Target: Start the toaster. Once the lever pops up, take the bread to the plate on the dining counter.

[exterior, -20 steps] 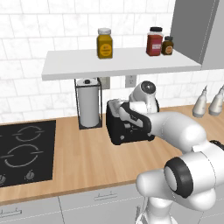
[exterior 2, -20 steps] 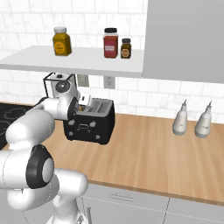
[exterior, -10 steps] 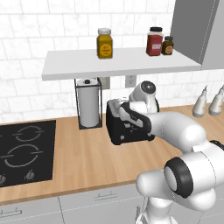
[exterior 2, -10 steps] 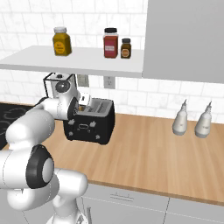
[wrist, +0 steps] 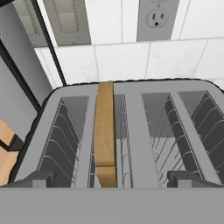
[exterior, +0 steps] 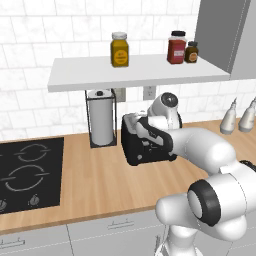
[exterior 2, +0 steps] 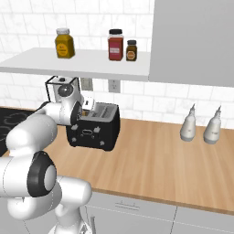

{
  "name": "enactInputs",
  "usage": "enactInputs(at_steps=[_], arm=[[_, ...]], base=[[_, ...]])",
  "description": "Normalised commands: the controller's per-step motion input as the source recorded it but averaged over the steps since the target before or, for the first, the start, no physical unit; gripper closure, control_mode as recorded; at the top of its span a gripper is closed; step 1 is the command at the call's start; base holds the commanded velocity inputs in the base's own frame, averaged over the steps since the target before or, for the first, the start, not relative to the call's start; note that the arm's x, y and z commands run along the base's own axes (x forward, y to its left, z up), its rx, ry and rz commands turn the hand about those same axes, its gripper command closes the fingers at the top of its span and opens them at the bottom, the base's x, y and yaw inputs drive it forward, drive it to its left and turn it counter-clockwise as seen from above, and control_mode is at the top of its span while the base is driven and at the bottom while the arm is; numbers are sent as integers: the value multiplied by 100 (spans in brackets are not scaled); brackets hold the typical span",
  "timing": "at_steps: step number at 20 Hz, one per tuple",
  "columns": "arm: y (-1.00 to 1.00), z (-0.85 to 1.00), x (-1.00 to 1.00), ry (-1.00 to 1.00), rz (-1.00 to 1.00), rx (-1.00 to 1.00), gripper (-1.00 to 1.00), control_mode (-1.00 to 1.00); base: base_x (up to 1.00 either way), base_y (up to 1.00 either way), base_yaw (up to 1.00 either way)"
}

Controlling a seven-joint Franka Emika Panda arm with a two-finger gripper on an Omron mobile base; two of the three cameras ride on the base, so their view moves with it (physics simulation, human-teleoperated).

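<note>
At the left of the worktop point(exterior: 100, 180) sits the black cooktop point(exterior: 25, 172), and beside it a paper towel roll point(exterior: 101, 117) stands upright in its wire holder against the tiled wall, under the shelf point(exterior: 135, 72) that carries three jars. Next along comes the toaster point(exterior 2: 93, 128), set close to the wall, presumably so its cord reaches the outlet point(wrist: 158, 18) just behind it. The bread point(wrist: 105, 131) stands on edge in the toaster's second slot from the left, its top crust poking a little above the silver rim, which by my reading puts it high enough for fingers to close on. The hand point(wrist: 113, 178) hangs directly above the slots, looking down into them at a slant, with its two dark fingertips point(wrist: 35, 179) spread wide apart, one on each side of the slice and touching nothing; that stance looks chosen to straddle the bread's thin faces before pinching. Whether the lever is up or down I cannot tell. Further right, two pale bottles point(exterior 2: 201, 125) stand well apart from the toaster near the wall. The plate and dining counter lie elsewhere.
</note>
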Motion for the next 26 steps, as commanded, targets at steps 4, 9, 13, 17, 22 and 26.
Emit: enactInputs(at_steps=[4,9,13,17,22,26], arm=[[0,0,0,0,0,0,-100,-100],[0,0,0,0,0,0,-100,-100],[0,0,0,0,0,0,-100,-100],[0,0,0,0,0,0,-100,-100],[0,0,0,0,0,0,-100,-100],[0,0,0,0,0,0,-100,-100]], base=[[0,0,0],[0,0,0],[0,0,0],[0,0,0],[0,0,0],[0,0,0]])
